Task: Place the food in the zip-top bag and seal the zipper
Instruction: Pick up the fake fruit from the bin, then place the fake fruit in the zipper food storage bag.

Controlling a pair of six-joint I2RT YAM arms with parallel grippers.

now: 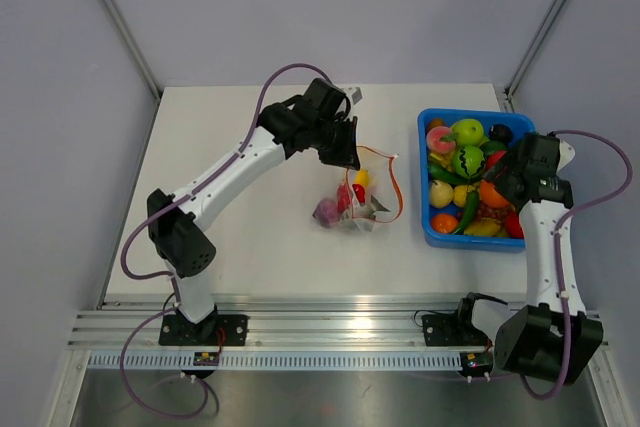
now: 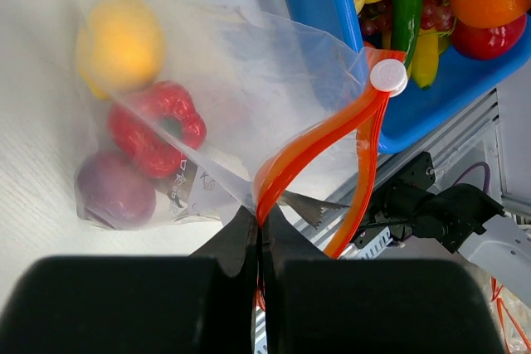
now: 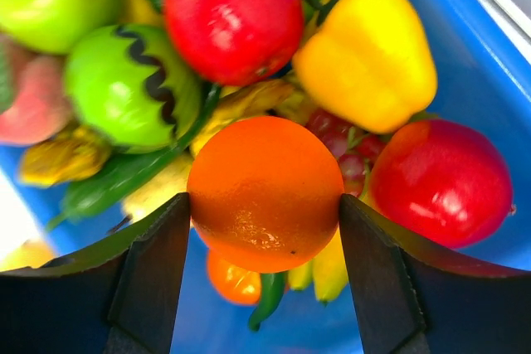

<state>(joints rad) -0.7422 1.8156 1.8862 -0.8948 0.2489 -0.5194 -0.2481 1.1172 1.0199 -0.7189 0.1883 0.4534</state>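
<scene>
The clear zip-top bag (image 2: 241,64) lies mid-table with a yellow fruit (image 2: 120,43), a red pepper (image 2: 153,126) and a purple fruit (image 2: 114,188) inside. Its orange-red zipper (image 2: 315,143) gapes in a loop, with the white slider (image 2: 388,75) at the far end. My left gripper (image 2: 262,238) is shut on the zipper strip at the bag's mouth and holds it up (image 1: 345,159). My right gripper (image 3: 264,201) is down in the blue bin. Both its fingers press the sides of an orange (image 3: 265,192) from the food pile (image 1: 470,162).
The blue bin (image 1: 432,232) stands at the right of the table, heaped with toy fruits and vegetables: a yellow pepper (image 3: 369,51), red fruits (image 3: 440,180), a green melon (image 3: 133,84). The metal rail (image 1: 330,327) runs along the near edge.
</scene>
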